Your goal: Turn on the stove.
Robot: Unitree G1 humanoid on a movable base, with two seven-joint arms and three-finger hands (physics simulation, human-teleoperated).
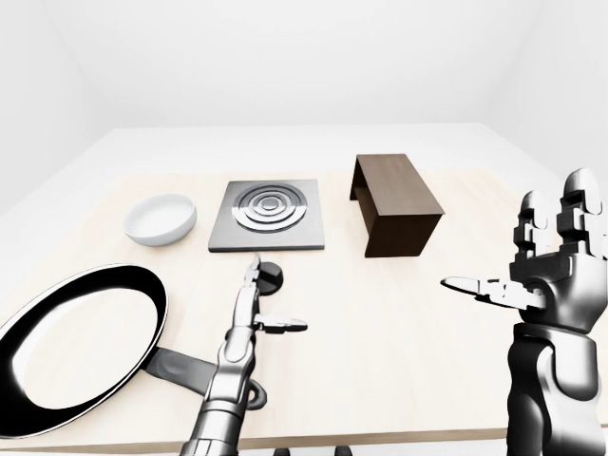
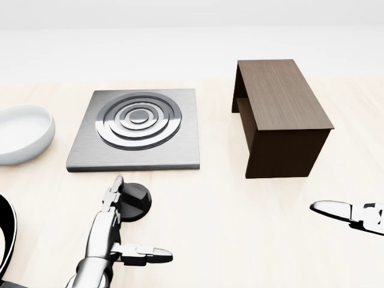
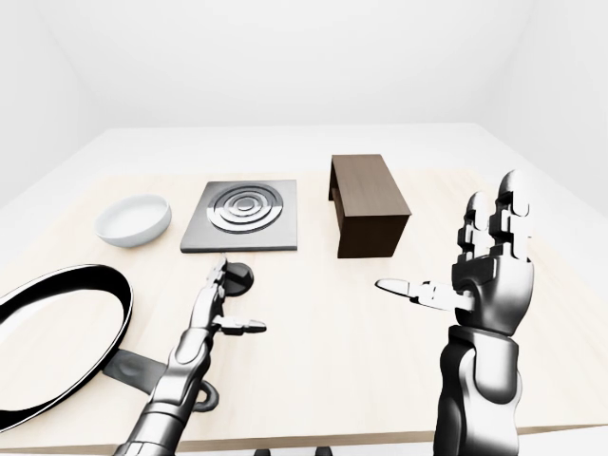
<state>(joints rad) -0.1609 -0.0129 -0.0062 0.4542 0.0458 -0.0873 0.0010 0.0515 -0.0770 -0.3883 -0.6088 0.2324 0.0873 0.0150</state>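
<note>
I see the stove (image 2: pixel 135 130) lying flat on the table (image 1: pixel 380 313), toward its far edge, with its black knob (image 2: pixel 135 201) just below the plate. My left hand (image 2: pixel 114 225) reaches to the knob, fingers straight and spread, fingertips (image 2: pixel 116 186) at its left rim; I cannot tell if they touch. A white bowl (image 1: pixel 161 218) sits left of the stove, a dark wooden stand (image 1: pixel 394 202) right. A frying pan (image 1: pixel 76 347) fills the near left corner. My right hand (image 3: pixel 480 271) hovers upright, spread wide.
</note>
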